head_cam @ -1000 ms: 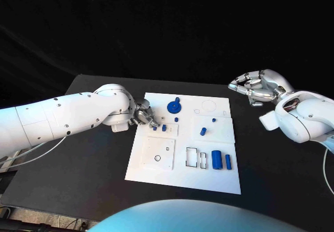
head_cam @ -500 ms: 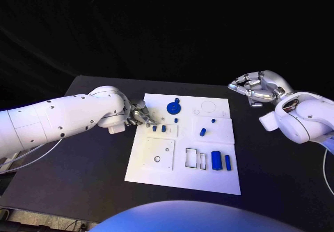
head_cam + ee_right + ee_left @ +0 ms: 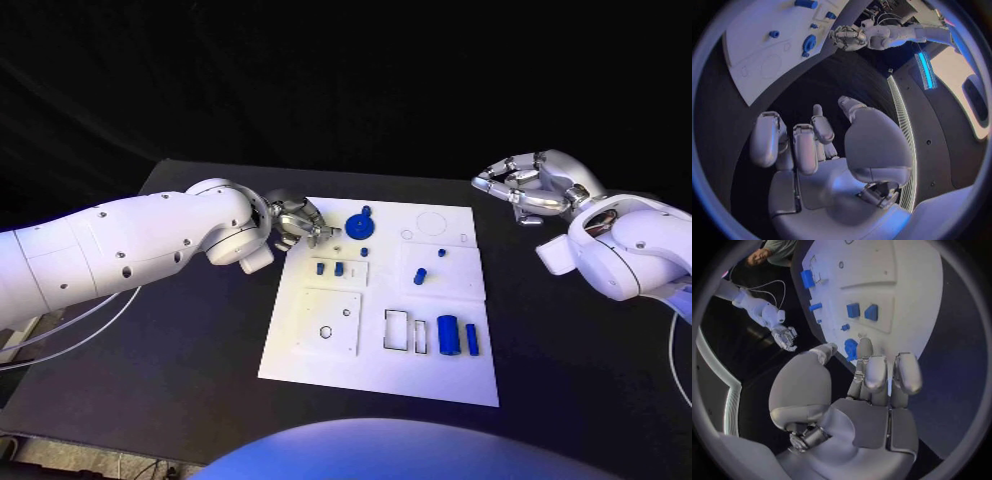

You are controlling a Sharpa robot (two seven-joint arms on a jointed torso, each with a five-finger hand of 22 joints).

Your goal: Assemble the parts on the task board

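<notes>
The fingers (image 3: 876, 375) of our left hand (image 3: 300, 220) were curled close together, the thumb near them, and we could see nothing held between them. That hand hovered at the far left edge of the board (image 3: 450, 371), just beside the round blue part (image 3: 359, 222) near the board's far edge. In the left wrist view the fingertips pointed at that same part (image 3: 851, 348), though we could not tell whether they touched it.

The fingers (image 3: 804, 147) of our right hand (image 3: 532, 185) were curled in as well, with nothing in them. That hand stayed off the board, above the table (image 3: 188, 340) beyond the board's far right corner.

Out from the left hand, two small blue blocks (image 3: 330, 268) stood side by side in a raised square. Toward the middle lay a short peg (image 3: 420, 275) and two tiny studs. Near the board's right side, closer to us, a thick cylinder (image 3: 449, 334) and a thin rod (image 3: 472, 338) lay side by side, next to outlined rectangular slots.
</notes>
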